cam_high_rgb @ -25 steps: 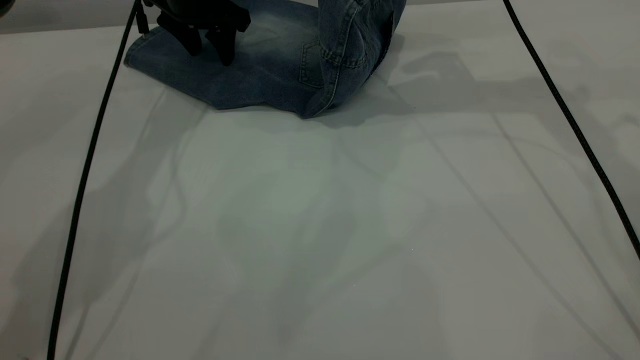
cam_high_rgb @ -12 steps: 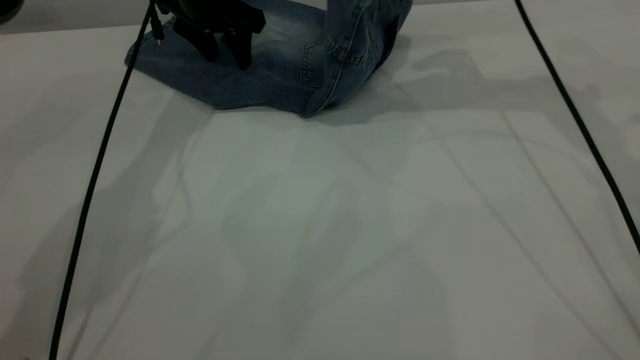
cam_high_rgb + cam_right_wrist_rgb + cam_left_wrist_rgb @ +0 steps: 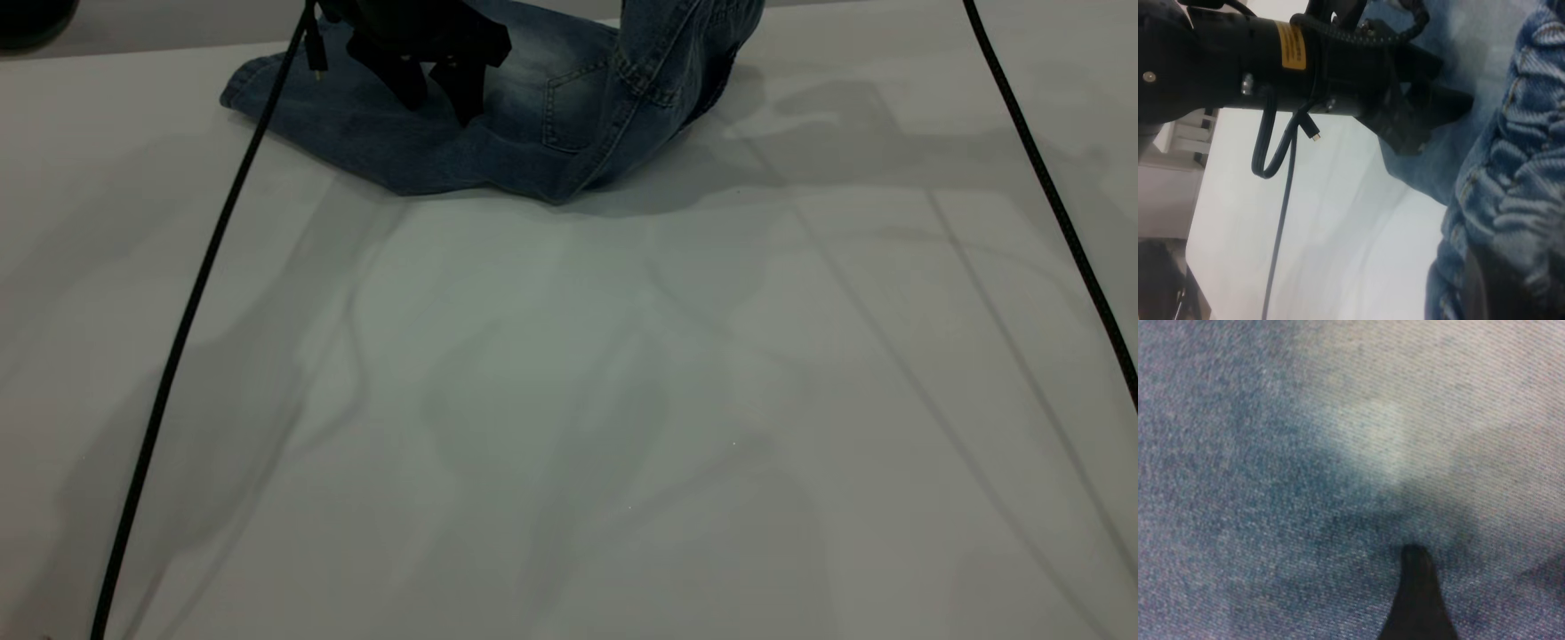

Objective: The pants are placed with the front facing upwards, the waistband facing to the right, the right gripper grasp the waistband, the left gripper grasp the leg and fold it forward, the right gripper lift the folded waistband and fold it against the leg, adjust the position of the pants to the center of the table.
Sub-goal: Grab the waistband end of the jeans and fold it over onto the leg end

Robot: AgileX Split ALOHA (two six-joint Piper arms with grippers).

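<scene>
Lying on the white table (image 3: 569,400), pants (image 3: 533,133) beneath parted left fingers (image 3: 467,93).

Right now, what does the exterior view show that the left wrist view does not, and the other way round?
Only the exterior view shows the table, two black cables, the whole left claw over the leg, a patch pocket, and the waistband end lifted out of frame. Only the left wrist view shows the twill weave close up and one dark fingertip against it. Both show the pants and a pale faded patch.
</scene>
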